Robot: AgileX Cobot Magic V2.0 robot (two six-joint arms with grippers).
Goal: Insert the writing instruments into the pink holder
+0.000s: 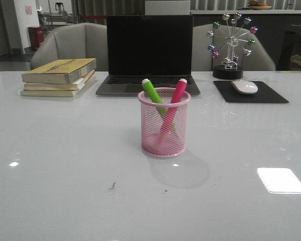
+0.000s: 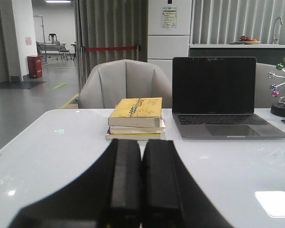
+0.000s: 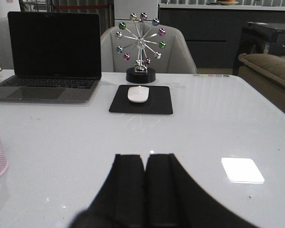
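- Stack of books [image 1: 60, 78], left of the laptop [image 1: 149, 55]; the yellow cover carries print too small to read.
- Pink holder [image 1: 164, 125], just in front of the laptop, holds the green marker [image 1: 153, 95] and pink marker [image 1: 176, 98] (crossed, whitish tips up).
- Mouse [image 1: 245, 87], right of the laptop, on a black pad [image 1: 251, 93].
- Left gripper [image 2: 141, 190] and right gripper [image 3: 145, 187]: fingers pressed together, holding nothing.

Left gripper [image 2: 141, 190], right gripper [image 3: 145, 190]: jaws together
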